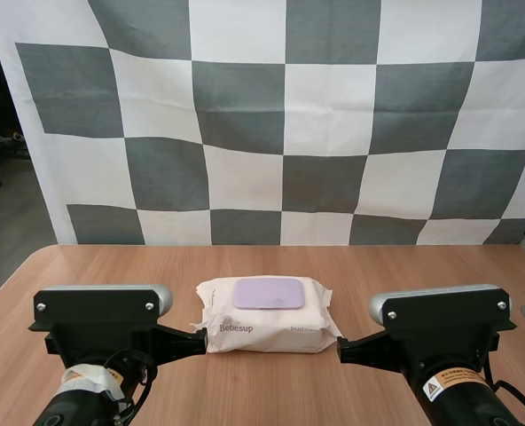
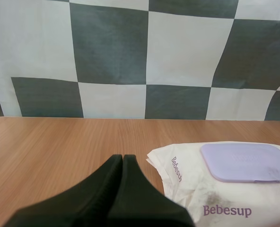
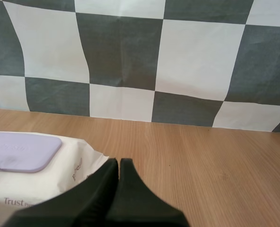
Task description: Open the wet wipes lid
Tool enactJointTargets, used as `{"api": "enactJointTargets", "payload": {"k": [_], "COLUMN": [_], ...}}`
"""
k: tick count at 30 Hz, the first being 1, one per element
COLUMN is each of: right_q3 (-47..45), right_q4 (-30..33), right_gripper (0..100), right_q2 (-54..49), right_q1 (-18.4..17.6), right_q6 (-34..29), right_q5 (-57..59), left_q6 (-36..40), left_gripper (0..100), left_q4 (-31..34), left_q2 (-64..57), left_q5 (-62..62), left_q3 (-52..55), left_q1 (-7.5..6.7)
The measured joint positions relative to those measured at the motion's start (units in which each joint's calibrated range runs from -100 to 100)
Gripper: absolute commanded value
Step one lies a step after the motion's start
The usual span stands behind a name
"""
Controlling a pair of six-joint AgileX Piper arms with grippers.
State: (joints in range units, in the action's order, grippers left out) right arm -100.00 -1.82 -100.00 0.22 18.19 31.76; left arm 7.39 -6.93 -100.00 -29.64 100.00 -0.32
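Between the left gripper and right gripper, both clamped together on nothing, the wipes pack is laid, lid closed.

Illumination is bright, even and diffuse across the table. In the high view the wet wipes pack casts a thin, soft-edged shadow on the table along its near side, which indicates light from overhead. The pale wrapper sits close to the upper limit of exposure, and its creases register as faint grey folds. The lilac lid renders as a flat matte tone. In the left wrist view a mottled grey patch lies on the wrapper just in front of the lid; shadow and soiling cannot be told apart. Beside the pack, the left pincer and the right pincer render as near-black masses with a faint sheen along their upper edges.
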Motion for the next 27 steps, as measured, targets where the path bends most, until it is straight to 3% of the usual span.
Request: {"api": "enactJointTargets", "payload": {"k": [6, 13, 17, 22, 27], "right_q3": [0.0, 0.0, 0.0, 0.0, 0.0], "right_q4": [-0.3, -0.3, -0.3, -0.3, -0.8], "right_gripper": [5, 5, 5, 5, 5], "right_q2": [0.0, 0.0, 0.0, 0.0, 0.0], "right_q1": [0.0, 1.7, 1.7, 1.5, 0.9], "right_q6": [0.0, 0.0, 0.0, 0.0, 0.8], "right_q5": [-1.1, -0.6, -0.4, -0.4, -5.2], "left_q6": [-0.6, -5.4, -8.1, -8.3, -8.6], "left_gripper": [2, 2, 2, 1, 0], "left_q4": [-0.6, 7.3, 8.5, 9.5, 15.4], "left_q2": [0.0, 0.0, 0.0, 0.0, 0.0], "left_q5": [8.0, 26.6, 37.7, 50.4, 63.9], "left_q3": [0.0, 0.0, 0.0, 0.0, -1.2], "left_q1": [0.0, 0.0, 0.0, 0.0, 0.0]}}
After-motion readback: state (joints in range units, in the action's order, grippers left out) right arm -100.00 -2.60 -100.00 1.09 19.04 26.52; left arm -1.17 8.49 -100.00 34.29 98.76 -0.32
